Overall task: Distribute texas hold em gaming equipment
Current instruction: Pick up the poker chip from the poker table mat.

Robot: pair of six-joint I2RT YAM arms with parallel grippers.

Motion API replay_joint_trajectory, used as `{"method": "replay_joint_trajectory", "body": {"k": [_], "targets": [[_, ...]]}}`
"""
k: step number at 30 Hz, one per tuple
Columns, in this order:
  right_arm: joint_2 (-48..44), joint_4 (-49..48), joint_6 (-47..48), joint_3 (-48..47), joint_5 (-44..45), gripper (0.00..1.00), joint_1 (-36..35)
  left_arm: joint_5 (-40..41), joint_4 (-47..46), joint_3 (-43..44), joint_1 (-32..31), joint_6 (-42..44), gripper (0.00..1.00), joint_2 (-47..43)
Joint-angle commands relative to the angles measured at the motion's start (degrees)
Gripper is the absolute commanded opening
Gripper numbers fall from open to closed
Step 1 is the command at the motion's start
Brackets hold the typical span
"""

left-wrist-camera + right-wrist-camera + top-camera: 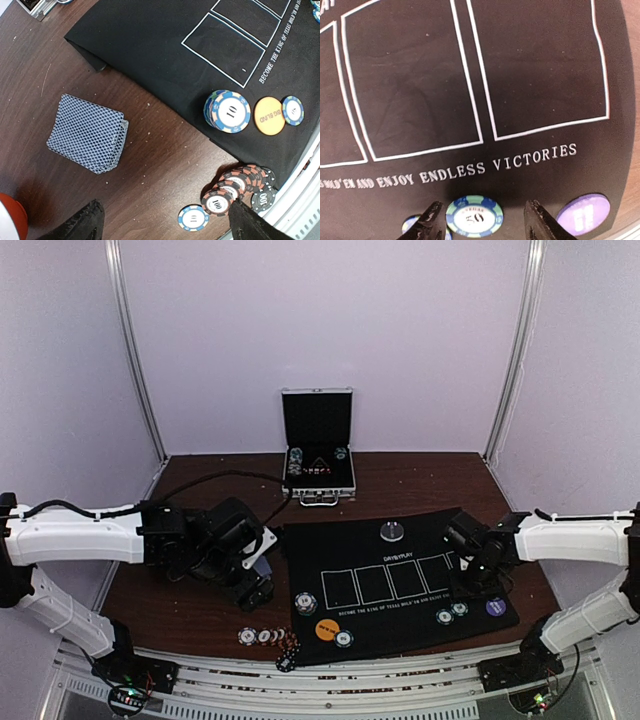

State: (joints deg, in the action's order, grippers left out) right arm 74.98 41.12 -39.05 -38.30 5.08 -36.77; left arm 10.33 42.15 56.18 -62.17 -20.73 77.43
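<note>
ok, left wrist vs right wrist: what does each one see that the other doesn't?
Left wrist only: the card deck on the wooden table, a stack of chips marked 10, the orange Big Blind button, fanned 100 chips. Right wrist only: a 50 chip between the fingers of the open right gripper, the purple button. Both: the black mat with white card boxes.
</note>
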Motion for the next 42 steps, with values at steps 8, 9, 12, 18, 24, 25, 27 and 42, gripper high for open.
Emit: {"method": "replay_joint_trajectory", "body": {"k": [8,9,12,18,24,25,27,42], "targets": [[3.21,-1.17,1.64,2.0,-2.7,0.38,0.36,-0.29,-0.4,-1.14,0.43,-0.8,0.89,-1.53],[2.64,-0.92,1.19,2.14,-3.1,0.37,-0.08,-0.31,-0.52,-1.1,0.47,-0.74,0.89,-1.51],[1.02,0.24,-0.34,2.95,-4.46,0.35,-1.5,-0.34,-0.58,-1.13,0.45,-0.51,0.89,-1.17],[-0.77,3.42,-1.93,3.11,-5.13,0.34,-3.38,-0.37,-0.65,-0.99,0.45,0.06,0.89,-0.62],[-0.81,6.33,-0.59,-3.13,-1.37,0.4,-4.42,-0.41,-0.59,-0.82,0.47,0.51,0.89,-0.61],[-0.09,6.11,0.05,-4.04,-1.94,0.41,-5.35,-0.4,-0.66,-0.81,0.47,0.52,0.89,-0.61],[1.65,4.24,1.47,-5.61,-4.54,0.47,-8.3,-0.29,-0.59,-0.79,0.46,0.52,0.89,-0.64],[9.3,0.13,4.54,-3.25,-7.95,0.63,-10.6,-0.73,-0.58,-0.77,0.47,0.6,0.89,-0.97]]}}
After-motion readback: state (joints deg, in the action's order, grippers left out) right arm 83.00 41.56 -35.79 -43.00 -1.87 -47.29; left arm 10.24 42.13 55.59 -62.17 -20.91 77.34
